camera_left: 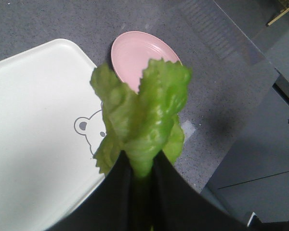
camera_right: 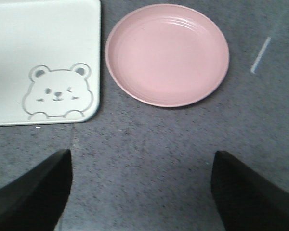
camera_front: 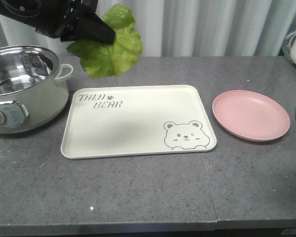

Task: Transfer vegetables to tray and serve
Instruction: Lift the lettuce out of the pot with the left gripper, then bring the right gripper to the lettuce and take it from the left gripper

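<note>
A grey speckled counter (camera_front: 138,192) runs in front of a pale curtain.

Front view: a cream tray (camera_front: 128,123) lies bare in the middle. A pink plate (camera_front: 250,114) sits to its right and a steel pot (camera_front: 39,106) to its left. At the far left, raised off the counter, the left gripper (camera_front: 108,34) pinches the lettuce (camera_front: 111,54), which hangs in the air above the tray's far edge.

Left wrist view: the jaws are clamped on the lettuce stem. The leaves fan out over the tray's corner and the plate below.

Right wrist view: the right gripper (camera_right: 142,156) hovers on the near side of the plate, fingers spread wide, holding nothing.

The pick-up appears done. Laying the lettuce on the tray, then serving, are left.
</note>
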You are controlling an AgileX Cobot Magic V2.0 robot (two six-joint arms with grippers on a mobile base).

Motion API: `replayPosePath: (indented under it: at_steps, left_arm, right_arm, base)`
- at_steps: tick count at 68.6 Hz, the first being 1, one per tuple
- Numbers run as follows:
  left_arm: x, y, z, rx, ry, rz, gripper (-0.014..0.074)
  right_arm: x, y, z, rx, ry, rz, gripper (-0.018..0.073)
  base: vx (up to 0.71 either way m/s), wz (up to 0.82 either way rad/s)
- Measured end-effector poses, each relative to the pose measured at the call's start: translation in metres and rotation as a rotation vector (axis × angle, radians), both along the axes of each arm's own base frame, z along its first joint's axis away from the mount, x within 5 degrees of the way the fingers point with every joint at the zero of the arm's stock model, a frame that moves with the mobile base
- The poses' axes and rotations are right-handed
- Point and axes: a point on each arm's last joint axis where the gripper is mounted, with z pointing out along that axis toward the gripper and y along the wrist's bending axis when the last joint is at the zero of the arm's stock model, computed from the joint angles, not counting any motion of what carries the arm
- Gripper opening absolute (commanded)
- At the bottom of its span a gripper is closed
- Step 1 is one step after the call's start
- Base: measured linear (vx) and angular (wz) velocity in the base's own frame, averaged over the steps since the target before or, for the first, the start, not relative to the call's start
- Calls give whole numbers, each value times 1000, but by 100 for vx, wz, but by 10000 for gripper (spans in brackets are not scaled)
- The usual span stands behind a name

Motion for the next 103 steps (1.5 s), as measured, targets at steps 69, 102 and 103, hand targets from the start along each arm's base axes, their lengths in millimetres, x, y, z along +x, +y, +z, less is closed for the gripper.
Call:
replayPosePath:
  at_steps: [69,102,103]
  left_arm:
    - [0,0,0,-1,0,0,-8]
    - [0,0,0,-1,0,0,-8]
    - [0,0,0,-1,0,0,-8]
  right_arm:
    - [107,119,-18,701,-377,796,582]
    - [155,182,-42,773,-321,842,580]
    - [155,184,-42,773,-320,846,578]
  base:
    - [0,0]
    - [0,0]
    - [0,0]
